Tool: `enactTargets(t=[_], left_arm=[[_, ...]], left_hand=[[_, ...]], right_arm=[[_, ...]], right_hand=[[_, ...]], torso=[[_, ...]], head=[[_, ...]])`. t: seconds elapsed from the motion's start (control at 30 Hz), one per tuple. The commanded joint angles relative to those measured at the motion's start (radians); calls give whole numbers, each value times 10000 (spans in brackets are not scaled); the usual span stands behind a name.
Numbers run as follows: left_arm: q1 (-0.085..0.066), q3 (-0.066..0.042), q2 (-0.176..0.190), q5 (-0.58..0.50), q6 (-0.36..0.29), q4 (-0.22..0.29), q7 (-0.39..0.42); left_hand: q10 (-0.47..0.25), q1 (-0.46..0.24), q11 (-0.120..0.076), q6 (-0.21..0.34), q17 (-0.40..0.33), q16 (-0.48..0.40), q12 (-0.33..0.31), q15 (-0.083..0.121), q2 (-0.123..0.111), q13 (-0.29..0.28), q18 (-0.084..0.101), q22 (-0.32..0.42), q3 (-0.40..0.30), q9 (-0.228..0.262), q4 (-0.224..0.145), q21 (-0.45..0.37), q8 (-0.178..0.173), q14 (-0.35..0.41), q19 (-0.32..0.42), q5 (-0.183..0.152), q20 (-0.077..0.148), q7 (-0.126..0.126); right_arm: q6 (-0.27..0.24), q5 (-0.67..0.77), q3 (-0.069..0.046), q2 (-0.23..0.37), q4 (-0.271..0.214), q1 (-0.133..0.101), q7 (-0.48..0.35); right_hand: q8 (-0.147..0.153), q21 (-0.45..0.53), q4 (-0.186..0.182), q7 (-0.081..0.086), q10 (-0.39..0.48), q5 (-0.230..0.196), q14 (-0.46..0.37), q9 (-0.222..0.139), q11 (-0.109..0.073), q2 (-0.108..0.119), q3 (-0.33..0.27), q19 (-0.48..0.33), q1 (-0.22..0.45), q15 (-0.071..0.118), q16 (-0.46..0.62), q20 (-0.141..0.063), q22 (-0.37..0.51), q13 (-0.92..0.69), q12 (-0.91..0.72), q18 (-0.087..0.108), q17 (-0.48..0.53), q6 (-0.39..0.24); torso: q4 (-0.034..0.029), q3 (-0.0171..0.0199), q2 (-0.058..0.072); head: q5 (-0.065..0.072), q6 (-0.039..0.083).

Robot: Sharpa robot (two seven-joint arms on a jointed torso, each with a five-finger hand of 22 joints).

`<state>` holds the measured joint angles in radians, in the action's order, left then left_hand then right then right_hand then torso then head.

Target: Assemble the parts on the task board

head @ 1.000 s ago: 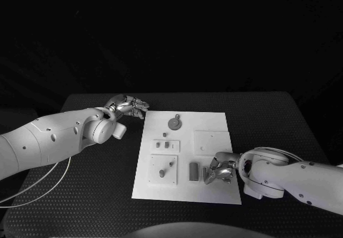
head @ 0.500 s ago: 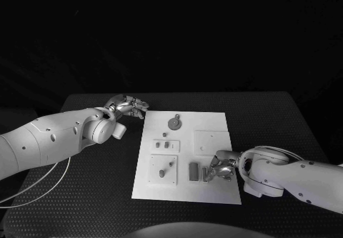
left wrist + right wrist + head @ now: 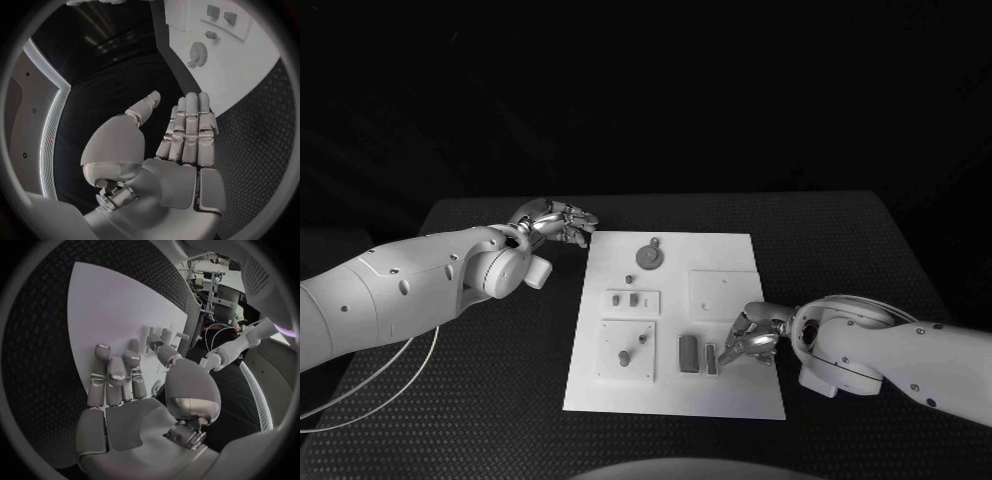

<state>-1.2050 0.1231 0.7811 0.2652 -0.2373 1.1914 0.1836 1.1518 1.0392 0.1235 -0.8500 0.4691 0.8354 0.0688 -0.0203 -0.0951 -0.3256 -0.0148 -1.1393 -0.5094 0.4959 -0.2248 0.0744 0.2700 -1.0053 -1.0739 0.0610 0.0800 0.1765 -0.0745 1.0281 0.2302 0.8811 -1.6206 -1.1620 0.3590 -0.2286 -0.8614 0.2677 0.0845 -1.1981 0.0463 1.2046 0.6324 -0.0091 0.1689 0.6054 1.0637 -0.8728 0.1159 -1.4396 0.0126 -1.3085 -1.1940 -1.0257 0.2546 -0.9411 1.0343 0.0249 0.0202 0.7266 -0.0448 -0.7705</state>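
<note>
The board (image 3: 678,320) lies flat in the middle of the black desk (image 3: 473,380), its long side running away from the robot. On it sit several small parts: a round disc part (image 3: 649,256) near the far end, a small peg (image 3: 630,280) just nearer than the disc, two short pieces (image 3: 635,298) on a raised tile at mid-left, a slim piece (image 3: 625,355) on a larger tile at the near left, and two upright bars (image 3: 689,351) side by side near the near edge.

The right hand (image 3: 750,340) rests over the near right part of the board, its fingertips just beside the right-hand bar; whether they touch it cannot be told. In the right wrist view the same hand (image 3: 125,390) has its fingers curled and close together over the white board (image 3: 119,310), with nothing in its grasp.

The left hand (image 3: 557,220) hovers beside the board's far left corner, over bare desk. In the left wrist view this hand (image 3: 169,145) is flat, fingers straight and side by side, thumb apart, holding nothing; the board (image 3: 244,65) with the disc part (image 3: 197,52) lies beyond the fingertips.
</note>
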Motion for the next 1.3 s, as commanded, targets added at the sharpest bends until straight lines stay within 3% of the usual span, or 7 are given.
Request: enactTargets(t=[0.03,0.67,1.13,1.17,1.2,1.23,1.3], left_arm=[[-10,-6,-37,-304,111,-15,259],[-18,-32,-834,-767,791,-1217,1063],[-11,-39,-1394,-1039,1057,-2175,1202],[-4,-30,-1343,-860,761,-2177,943],[2,-34,-1339,-867,739,-2155,951],[12,-42,-1330,-879,700,-2117,967],[47,-70,-1299,-920,560,-1979,1023]], left_hand=[[-87,-119,-3,-1,13,-52,5,-11,-31,-17,-38,-6,-7,-13,58,-49,61,-58,2,37,-28,91],[-511,-267,98,119,-445,-2507,-52,-777,313,282,100,1264,-188,-63,-238,-129,177,1226,1930,33,-771,-13],[-1108,-350,29,397,-630,-3577,-25,-1013,446,810,148,2242,-203,-141,-386,-106,135,2082,2692,54,-1083,-142],[-4194,-3377,-1235,8500,-4691,-8354,-688,203,951,3256,148,11393,5094,-4959,2248,-744,-2700,10053,10739,-610,-800,-1765],[-4320,-10392,-1235,8500,-4691,-8354,-688,203,951,3256,148,11393,5094,-4959,2248,-744,-2700,10053,10739,-610,-800,-1765],[-11518,-10392,-1235,8500,-4691,-8354,-688,203,951,3256,148,11393,5094,-4959,2248,-744,-2700,10053,10739,-610,-800,-1765],[-11518,-10392,-1235,8500,-4691,-8354,-688,203,951,3256,148,11393,5094,-4959,2248,-744,-2700,10053,10739,-610,-800,-1765]], right_arm=[[-154,-1007,-99,-35,321,-173,-1540],[217,-5080,-1340,-3053,7621,-416,-6186],[741,-5345,-1922,-3478,8098,-72,-6561],[426,-5091,-1916,-3490,8129,-79,-6138],[405,-5107,-1917,-3483,8107,-76,-6145],[367,-5133,-1919,-3470,8068,-69,-6159],[231,-5229,-1926,-3425,7927,-47,-6208]], right_hand=[[111,91,-107,245,213,33,-177,-1,62,221,119,-161,-43,-91,79,45,-131,-42,37,68,0,-417],[416,3716,137,1046,2623,75,-3699,48,1207,-915,530,-4762,-996,-2117,6524,1483,1256,4897,5564,-954,3279,-1833],[454,5670,126,933,2557,41,-4540,-419,1600,-1361,138,-5980,-1040,-2771,9960,1952,2243,8675,8397,-1230,4905,-2598],[2286,8614,-2677,-845,11981,-463,-12046,-6324,91,-1689,-6054,-10637,8728,-1159,14396,-126,5488,11940,10257,-2546,9411,-10343],[2286,8614,-2677,-845,11981,-463,-12046,-6324,91,-1689,-6054,-10637,8728,-1159,14396,-126,5610,11940,10257,-2546,9411,-10343],[2286,8614,-2677,-845,11981,-463,-12046,-6324,91,-1689,-6054,-10637,8728,-1159,14396,-126,5848,11940,10257,-2546,9411,-10343],[2286,8614,-2677,-845,11981,-463,-12046,-6324,91,-1689,-6054,-10637,8728,-1159,14396,-126,13085,11940,10257,-2546,9411,-10343]], torso=[[24,-18,-49],[30,-209,-758],[-11,-164,-904],[0,-198,-890],[-3,-199,-901],[-8,-199,-921],[-27,-199,-991]], head=[[85,256],[368,1907],[259,2171],[273,2148],[275,2142],[279,2133],[292,2100]])
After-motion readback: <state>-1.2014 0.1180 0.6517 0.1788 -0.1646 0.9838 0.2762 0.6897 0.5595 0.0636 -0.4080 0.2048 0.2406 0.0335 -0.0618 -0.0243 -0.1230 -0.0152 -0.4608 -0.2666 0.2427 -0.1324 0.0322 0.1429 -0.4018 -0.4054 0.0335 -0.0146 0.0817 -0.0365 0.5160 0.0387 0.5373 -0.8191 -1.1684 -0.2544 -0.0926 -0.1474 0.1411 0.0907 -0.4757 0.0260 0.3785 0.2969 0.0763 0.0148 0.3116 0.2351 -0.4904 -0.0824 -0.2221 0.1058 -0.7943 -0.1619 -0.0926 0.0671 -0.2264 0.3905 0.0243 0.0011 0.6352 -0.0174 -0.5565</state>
